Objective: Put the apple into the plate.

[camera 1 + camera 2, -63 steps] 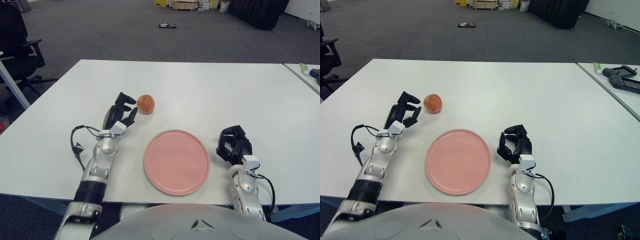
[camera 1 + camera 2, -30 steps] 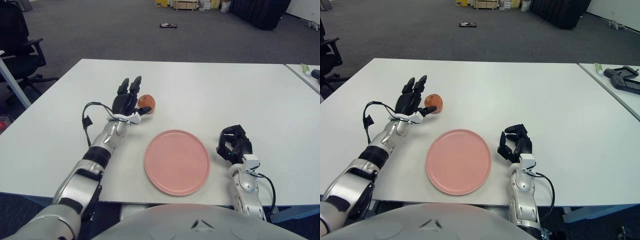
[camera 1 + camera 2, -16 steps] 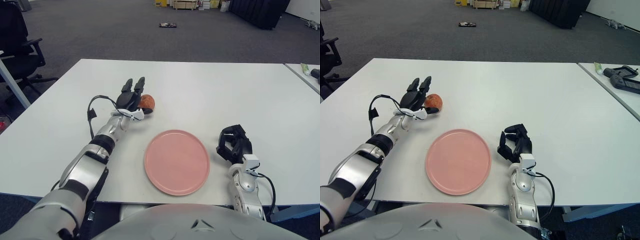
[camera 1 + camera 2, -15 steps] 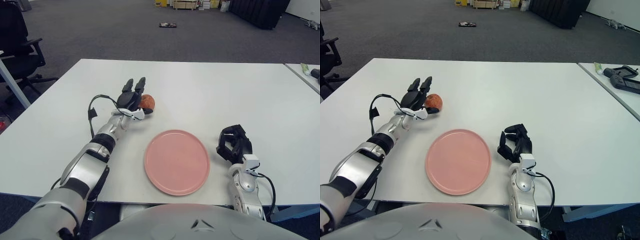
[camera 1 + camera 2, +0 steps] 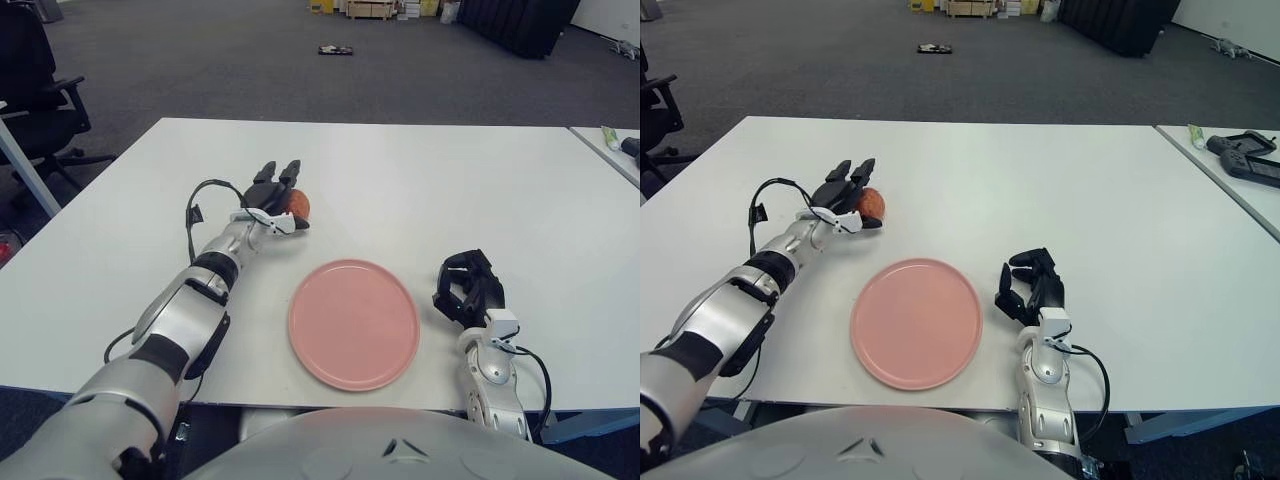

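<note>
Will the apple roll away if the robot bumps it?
Probably, yes. The apple is round and sits loose on the flat white table, so a nudge from the left hand beside it could roll it. It looks firm, so it shouldn't squash.

Bright even overhead light, soft faint shadows, sharp focus.

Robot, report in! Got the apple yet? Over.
Left hand open beside the apple, no grip. Right hand curled right of the pink plate. Plate bare, nothing between. Over.
</note>
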Available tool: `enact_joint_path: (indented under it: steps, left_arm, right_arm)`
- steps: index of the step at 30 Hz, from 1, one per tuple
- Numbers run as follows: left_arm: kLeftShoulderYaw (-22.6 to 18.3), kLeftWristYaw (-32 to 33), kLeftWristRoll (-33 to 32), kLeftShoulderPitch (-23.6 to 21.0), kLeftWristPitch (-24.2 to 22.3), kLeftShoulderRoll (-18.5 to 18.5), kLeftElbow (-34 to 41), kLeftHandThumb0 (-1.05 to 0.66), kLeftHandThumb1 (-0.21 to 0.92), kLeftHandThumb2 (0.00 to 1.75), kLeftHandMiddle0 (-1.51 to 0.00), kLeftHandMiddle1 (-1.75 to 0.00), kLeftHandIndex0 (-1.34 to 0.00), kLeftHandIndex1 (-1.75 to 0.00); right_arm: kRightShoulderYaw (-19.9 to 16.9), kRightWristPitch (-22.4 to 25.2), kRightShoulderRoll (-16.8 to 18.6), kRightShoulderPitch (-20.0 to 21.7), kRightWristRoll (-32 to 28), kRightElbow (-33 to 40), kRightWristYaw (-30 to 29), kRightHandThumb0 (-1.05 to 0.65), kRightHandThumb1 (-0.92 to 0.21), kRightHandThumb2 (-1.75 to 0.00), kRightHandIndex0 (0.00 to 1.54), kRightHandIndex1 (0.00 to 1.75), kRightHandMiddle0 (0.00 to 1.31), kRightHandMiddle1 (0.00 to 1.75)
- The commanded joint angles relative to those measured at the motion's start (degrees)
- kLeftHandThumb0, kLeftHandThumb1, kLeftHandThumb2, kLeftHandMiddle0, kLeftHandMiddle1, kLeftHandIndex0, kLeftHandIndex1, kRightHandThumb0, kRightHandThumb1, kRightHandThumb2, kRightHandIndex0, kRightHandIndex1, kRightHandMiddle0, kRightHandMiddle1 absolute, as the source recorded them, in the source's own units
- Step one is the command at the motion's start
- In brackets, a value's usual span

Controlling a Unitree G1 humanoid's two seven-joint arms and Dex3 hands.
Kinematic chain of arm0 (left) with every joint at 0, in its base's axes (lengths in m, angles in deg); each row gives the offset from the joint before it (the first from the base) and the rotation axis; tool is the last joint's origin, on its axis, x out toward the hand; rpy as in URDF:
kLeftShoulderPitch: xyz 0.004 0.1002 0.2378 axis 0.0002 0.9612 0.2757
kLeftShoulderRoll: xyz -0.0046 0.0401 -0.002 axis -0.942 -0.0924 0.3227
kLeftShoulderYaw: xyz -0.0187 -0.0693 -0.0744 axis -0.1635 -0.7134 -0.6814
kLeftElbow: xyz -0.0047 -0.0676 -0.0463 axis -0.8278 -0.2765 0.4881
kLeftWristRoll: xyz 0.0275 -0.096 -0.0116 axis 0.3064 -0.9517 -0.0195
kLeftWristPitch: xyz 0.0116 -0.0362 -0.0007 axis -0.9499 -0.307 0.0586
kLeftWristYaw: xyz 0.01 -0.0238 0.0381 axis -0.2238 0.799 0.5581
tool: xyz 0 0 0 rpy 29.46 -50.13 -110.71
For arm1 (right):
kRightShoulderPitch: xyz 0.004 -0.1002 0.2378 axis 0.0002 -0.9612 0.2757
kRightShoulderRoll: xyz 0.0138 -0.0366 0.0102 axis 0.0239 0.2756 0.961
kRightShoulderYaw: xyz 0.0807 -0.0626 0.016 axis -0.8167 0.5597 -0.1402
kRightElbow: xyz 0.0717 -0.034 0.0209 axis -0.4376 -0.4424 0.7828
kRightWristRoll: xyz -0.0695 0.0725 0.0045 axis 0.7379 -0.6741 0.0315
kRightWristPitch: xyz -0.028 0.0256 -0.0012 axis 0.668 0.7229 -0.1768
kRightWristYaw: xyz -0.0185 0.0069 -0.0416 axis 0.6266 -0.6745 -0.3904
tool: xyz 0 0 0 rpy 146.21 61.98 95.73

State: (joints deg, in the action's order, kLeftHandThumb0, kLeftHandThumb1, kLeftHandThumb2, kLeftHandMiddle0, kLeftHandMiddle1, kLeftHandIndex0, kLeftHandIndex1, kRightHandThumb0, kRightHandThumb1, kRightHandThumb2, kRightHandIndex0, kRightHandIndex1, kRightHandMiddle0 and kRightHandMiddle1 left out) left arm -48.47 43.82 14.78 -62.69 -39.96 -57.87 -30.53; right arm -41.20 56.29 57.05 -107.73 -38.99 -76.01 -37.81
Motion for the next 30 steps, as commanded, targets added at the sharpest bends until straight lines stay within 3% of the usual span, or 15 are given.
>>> enact_joint_path:
  steps: [1, 19, 30]
  left_arm:
    - [0.5, -2.3, -0.5, -2.3, -1.1, 0.2, -1.6, -1.01, 0.87, 0.16, 0.0, 0.0, 0.0, 0.0]
    - [2.1, -8.8, -0.3, -3.6, -4.3, 1.5, -5.3, -1.0, 0.92, 0.28, 0.0, 0.0, 0.0, 0.0]
    - [6.7, -17.5, 1.9, -3.1, -6.1, 1.6, -7.0, -1.01, 0.92, 0.36, 0.0, 0.0, 0.0, 0.0]
  right_arm:
    - [-0.1, 0.7, -0.2, -0.3, 0.1, 0.2, 0.1, -0.42, -0.53, -1.06, 1.0, 1.75, 0.45, 1.75]
    - [-0.3, 1.3, -0.1, -1.2, -0.4, 1.6, 0.5, -0.42, -0.5, -1.1, 1.0, 1.75, 0.47, 1.75]
    - [-0.3, 1.5, -0.1, -1.6, 0.1, 2.0, 0.4, -0.42, -0.49, -1.11, 1.0, 1.75, 0.47, 1.75]
